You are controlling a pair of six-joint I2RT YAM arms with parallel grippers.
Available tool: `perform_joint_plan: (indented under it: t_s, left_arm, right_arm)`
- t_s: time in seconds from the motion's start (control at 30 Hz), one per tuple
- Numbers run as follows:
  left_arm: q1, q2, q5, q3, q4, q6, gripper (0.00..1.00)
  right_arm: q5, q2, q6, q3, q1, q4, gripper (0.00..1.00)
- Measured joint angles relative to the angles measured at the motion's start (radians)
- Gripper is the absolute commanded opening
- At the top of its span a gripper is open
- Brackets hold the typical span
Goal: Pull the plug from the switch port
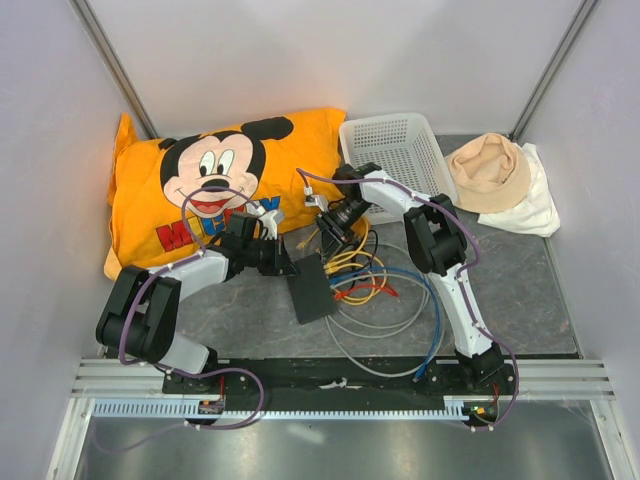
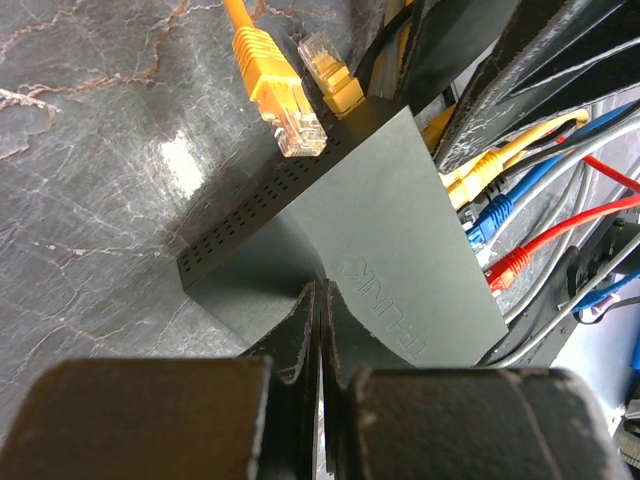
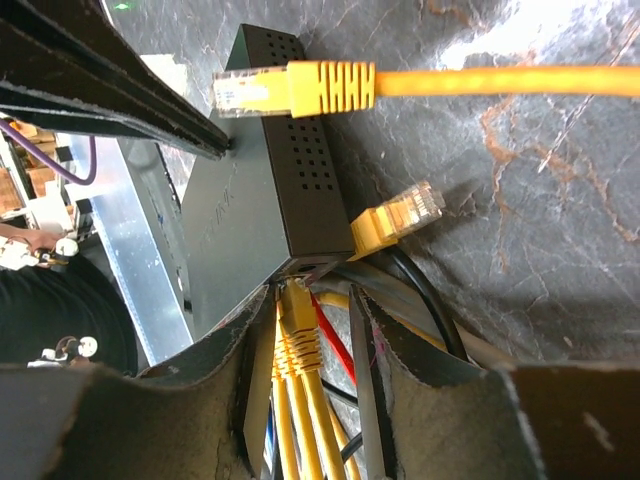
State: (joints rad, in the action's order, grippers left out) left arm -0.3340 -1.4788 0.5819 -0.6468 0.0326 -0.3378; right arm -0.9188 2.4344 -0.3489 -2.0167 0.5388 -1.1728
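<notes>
The switch [image 1: 312,288] is a flat matte-black box on the dark marbled table. In the left wrist view my left gripper [image 2: 322,300] is shut, its tips resting on the lid of the switch [image 2: 400,230]. In the right wrist view my right gripper [image 3: 315,330] is open, its fingers on either side of a yellow plug [image 3: 298,318] whose tip sits at a socket on the edge of the switch [image 3: 265,200]. The plug lies closer to the left finger. Two loose yellow plugs [image 3: 290,90] [image 3: 395,215] lie beside the box. In the top view the grippers [image 1: 283,262] [image 1: 335,225] flank the switch's far end.
A tangle of yellow, red, blue and grey cables [image 1: 375,290] lies right of the switch. An orange Mickey Mouse pillow [image 1: 200,190] is at the back left, a white mesh basket [image 1: 395,150] behind the right arm, and a beige cloth [image 1: 490,170] at the back right.
</notes>
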Motion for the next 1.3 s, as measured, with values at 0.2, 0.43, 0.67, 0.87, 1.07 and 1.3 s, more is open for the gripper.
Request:
perform_joint_plan:
  t_s: [0.2, 0.43, 0.67, 0.87, 1.07, 1.3]
  left_arm:
    - [0.000, 0.000, 0.000, 0.000, -0.006, 0.000, 0.02]
    - [-0.002, 0.000, 0.001, 0.004, -0.014, 0.003, 0.02]
    - [-0.006, 0.002, 0.003, 0.007, -0.023, 0.010, 0.02]
    - [-0.018, 0.011, 0.001, 0.024, -0.050, 0.011, 0.02]
    - [-0.055, 0.013, -0.021, 0.031, -0.075, 0.010, 0.02]
    - [-0.096, 0.001, -0.056, 0.030, -0.111, 0.010, 0.02]
  right_arm:
    - [0.003, 0.002, 0.023, 0.000, 0.003, 0.018, 0.46]
    - [-0.006, 0.005, 0.052, -0.001, 0.007, 0.025, 0.13]
    - [0.015, 0.005, 0.063, -0.008, 0.009, 0.024, 0.05]
    - [0.030, 0.005, 0.022, -0.018, 0.008, 0.004, 0.08]
    - [0.037, 0.005, -0.082, -0.029, 0.003, -0.045, 0.08]
    - [0.106, 0.005, -0.209, -0.070, 0.001, -0.132, 0.09]
